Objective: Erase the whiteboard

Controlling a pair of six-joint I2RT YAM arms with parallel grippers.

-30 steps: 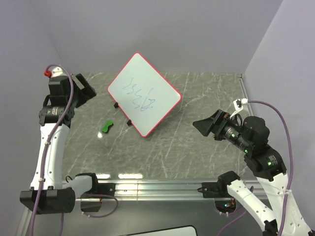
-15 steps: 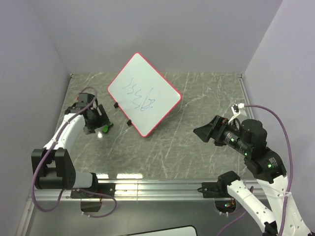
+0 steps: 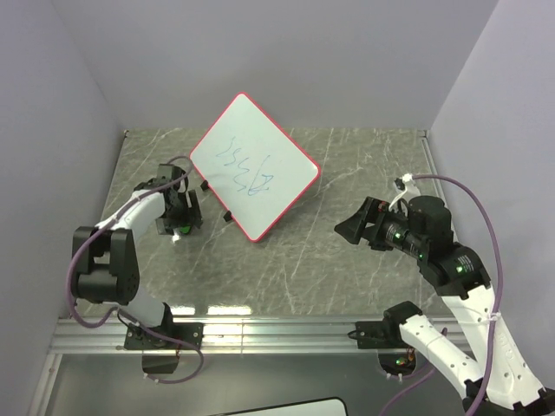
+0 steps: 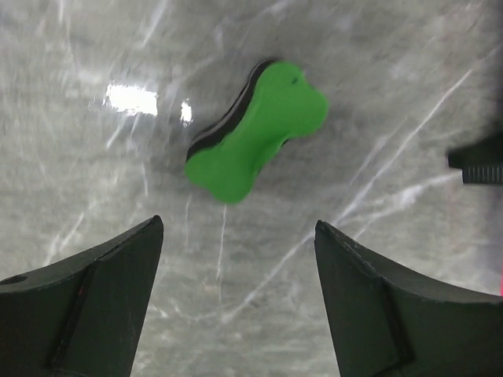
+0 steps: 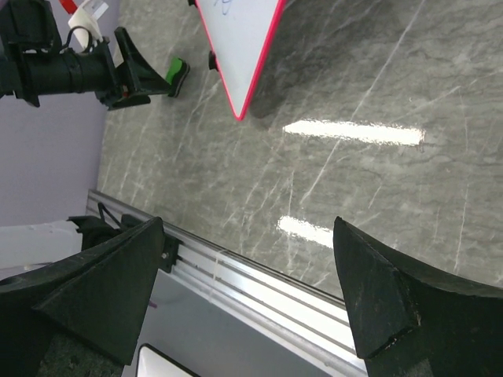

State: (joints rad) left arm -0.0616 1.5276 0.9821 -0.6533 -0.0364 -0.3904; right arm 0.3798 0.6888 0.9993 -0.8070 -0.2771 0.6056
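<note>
The whiteboard [image 3: 252, 168] leans tilted at the back of the table, white with a red-pink frame, blue scribbles and black clips [image 3: 228, 215]. Its lower corner shows in the right wrist view [image 5: 240, 43]. A small green bone-shaped eraser [image 4: 259, 129] lies flat on the table to the board's left. My left gripper [image 4: 238, 228] is open and empty, hovering just above and short of the eraser. In the top view, the left gripper [image 3: 180, 224] hides most of the eraser [image 3: 179, 230]. My right gripper [image 3: 351, 227] is open and empty, held above the table right of the board.
The grey marble table [image 3: 295, 260] has walls at the back and on both sides. A metal rail [image 3: 260, 329] runs along the near edge and shows in the right wrist view [image 5: 259, 271]. A black clip [image 4: 478, 163] shows at the right edge of the left wrist view.
My left arm has swung down from a raised pose to the eraser and closed in over it. My right gripper has moved down a little.
</note>
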